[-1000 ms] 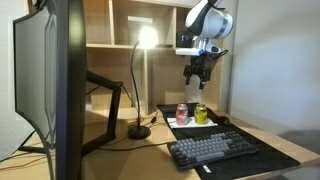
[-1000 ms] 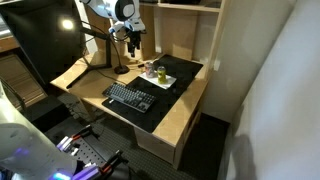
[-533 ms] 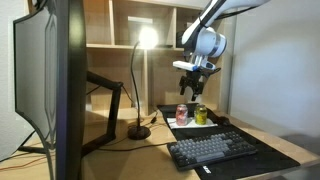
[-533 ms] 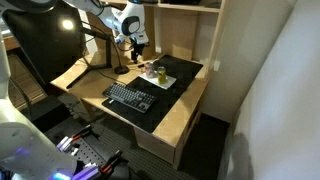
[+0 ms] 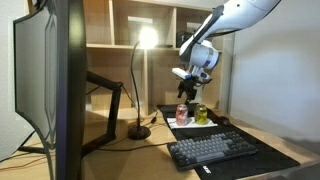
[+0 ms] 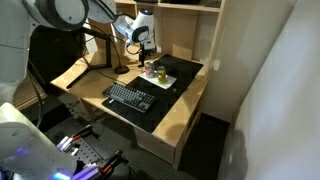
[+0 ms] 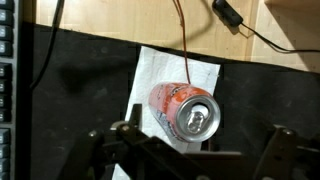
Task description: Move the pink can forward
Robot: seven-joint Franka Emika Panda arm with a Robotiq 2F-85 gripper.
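Note:
The pink can [image 5: 181, 114] stands upright on a white sheet [image 7: 165, 75] on a black mat. In the wrist view I look down on the pink can [image 7: 185, 108] and its silvery top. A yellow-green can [image 5: 201, 113] stands right beside it. My gripper [image 5: 188, 93] hangs just above the pink can, apart from it. In the wrist view my gripper [image 7: 200, 150] is open and empty, with one finger [image 7: 125, 140] at the left and one [image 7: 282, 145] at the right of the can. The yellow-green can is out of the wrist view.
A black keyboard [image 5: 215, 148] lies on the mat [image 7: 80, 70] in front of the cans. A lit desk lamp [image 5: 138, 131] stands beside them, under a wooden shelf [image 5: 130, 45]. A large monitor [image 5: 45, 85] fills the near side. Cables [image 7: 240, 25] lie to the left of the mat.
My gripper has come down from well above the cans to just over the pink can. The cans have not moved.

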